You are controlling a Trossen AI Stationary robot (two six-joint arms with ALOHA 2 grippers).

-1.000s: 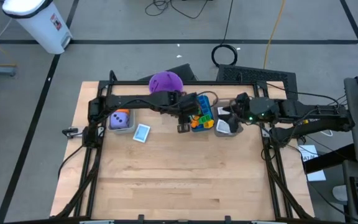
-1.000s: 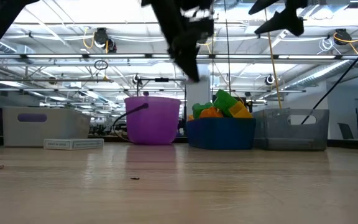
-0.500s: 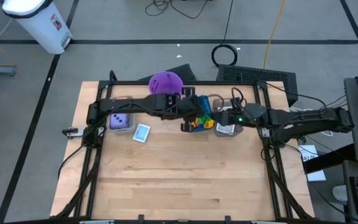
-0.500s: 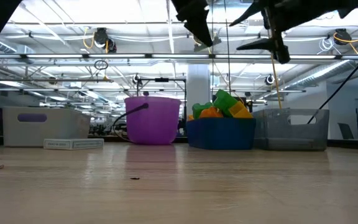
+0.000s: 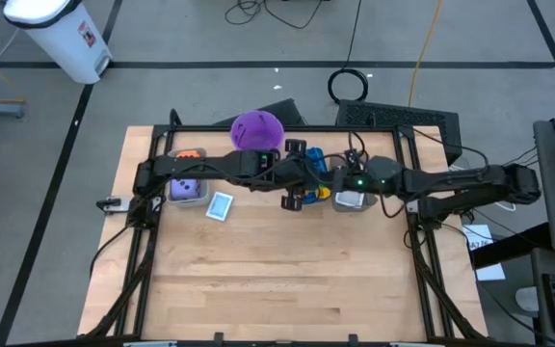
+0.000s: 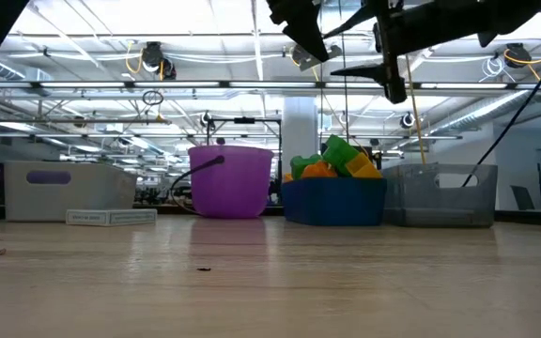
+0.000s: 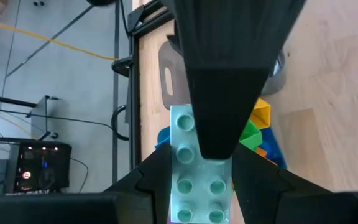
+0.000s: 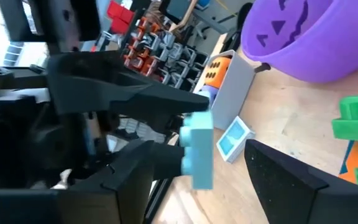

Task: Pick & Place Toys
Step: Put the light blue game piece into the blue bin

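Holding a pale teal brick point(image 7: 197, 180) above the blue bin point(image 6: 334, 202)
Left end effector point(image 7: 199, 163) clamps it; right end effector point(image 8: 197, 165), spread wide, flanks it; counter point(image 5: 287, 275) front bare.

A pale teal studded brick point(image 7: 194, 180) sits clamped between the left gripper's point(image 7: 194, 186) fingers, studs facing the wrist, raised in the air. Just beyond the fingertips, green, yellow and orange bricks point(image 7: 260, 130) lie heaped in a blue bin. An orange die point(image 8: 215, 70) and a blue picture card point(image 8: 232, 139) rest farther off.
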